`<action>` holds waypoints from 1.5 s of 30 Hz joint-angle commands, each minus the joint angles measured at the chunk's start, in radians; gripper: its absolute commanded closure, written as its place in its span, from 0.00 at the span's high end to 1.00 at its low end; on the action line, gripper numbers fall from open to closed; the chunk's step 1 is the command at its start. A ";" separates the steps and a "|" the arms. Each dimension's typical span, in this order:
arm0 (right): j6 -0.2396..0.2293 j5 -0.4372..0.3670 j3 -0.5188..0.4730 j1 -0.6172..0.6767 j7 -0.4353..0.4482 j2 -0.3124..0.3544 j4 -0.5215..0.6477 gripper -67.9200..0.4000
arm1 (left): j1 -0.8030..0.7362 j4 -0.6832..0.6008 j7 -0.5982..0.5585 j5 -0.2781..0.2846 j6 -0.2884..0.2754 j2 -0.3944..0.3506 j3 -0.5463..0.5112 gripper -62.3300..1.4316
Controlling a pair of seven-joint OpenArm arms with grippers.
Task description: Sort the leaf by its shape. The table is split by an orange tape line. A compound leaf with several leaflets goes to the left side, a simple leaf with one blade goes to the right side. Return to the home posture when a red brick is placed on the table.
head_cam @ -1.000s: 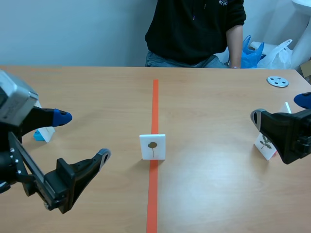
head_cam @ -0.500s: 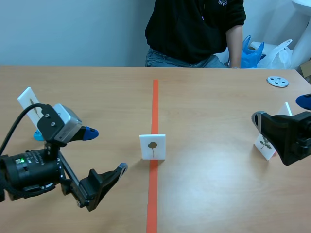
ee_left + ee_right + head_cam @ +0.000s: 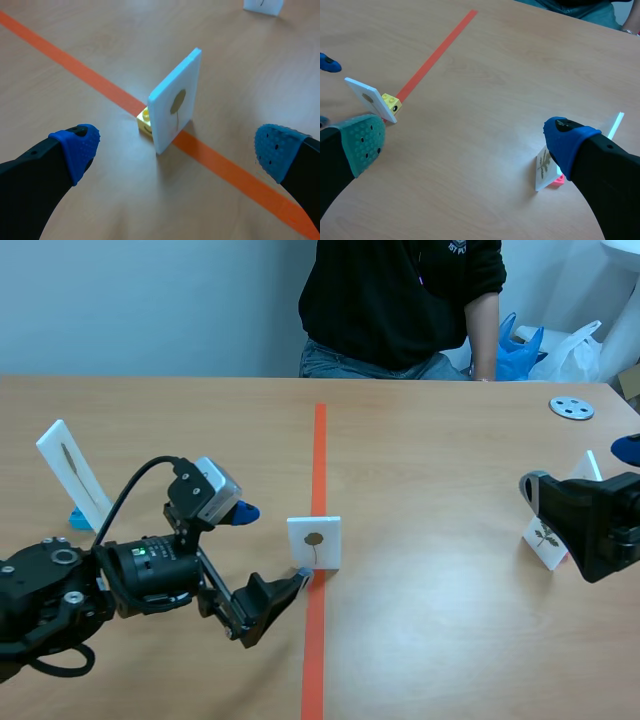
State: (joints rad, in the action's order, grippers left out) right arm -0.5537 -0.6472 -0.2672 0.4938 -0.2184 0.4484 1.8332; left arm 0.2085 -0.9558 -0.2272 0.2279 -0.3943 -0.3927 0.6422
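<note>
A white card with a single-blade leaf [image 3: 314, 542] stands upright on a yellow brick [image 3: 145, 121], on the orange tape line [image 3: 319, 450] at mid-table. My left gripper [image 3: 272, 546] is open just left of it. In the left wrist view the card [image 3: 176, 102] stands just ahead of the left gripper [image 3: 175, 150], between the lines of its spread fingers and untouched. My right gripper [image 3: 578, 465] is open at the far right, empty. Beside it a card with a compound leaf [image 3: 545, 538] stands on a pink brick [image 3: 557, 180].
A card with a slender leaf [image 3: 75, 472] stands on a blue brick at the left. Another white card [image 3: 615, 125] is behind the compound-leaf card. A grey disc [image 3: 571, 408] lies far right. A person [image 3: 400, 305] sits across the table.
My left arm has swung right and lowered, bringing its open gripper close to the centre card and uncovering the card at the left. The right arm has stayed put.
</note>
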 commanded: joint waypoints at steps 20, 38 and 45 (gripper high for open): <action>0.008 -0.011 -0.008 -0.009 0.014 0.002 0.022 1.00 | 0.177 0.246 -0.178 -0.039 0.063 0.133 0.165 1.00; 0.007 -0.011 -0.008 -0.009 0.014 -0.011 0.022 1.00 | 0.187 0.302 -0.204 -0.038 0.095 0.179 0.166 0.96; 0.007 -0.011 -0.008 -0.009 0.014 -0.011 0.022 1.00 | 0.188 0.302 -0.203 -0.038 0.121 0.179 0.166 0.60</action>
State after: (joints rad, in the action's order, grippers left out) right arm -0.5468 -0.6472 -0.2672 0.4938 -0.2184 0.4316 1.8332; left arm 0.3805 -0.6361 -0.4164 0.1833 -0.2726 -0.2192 0.8120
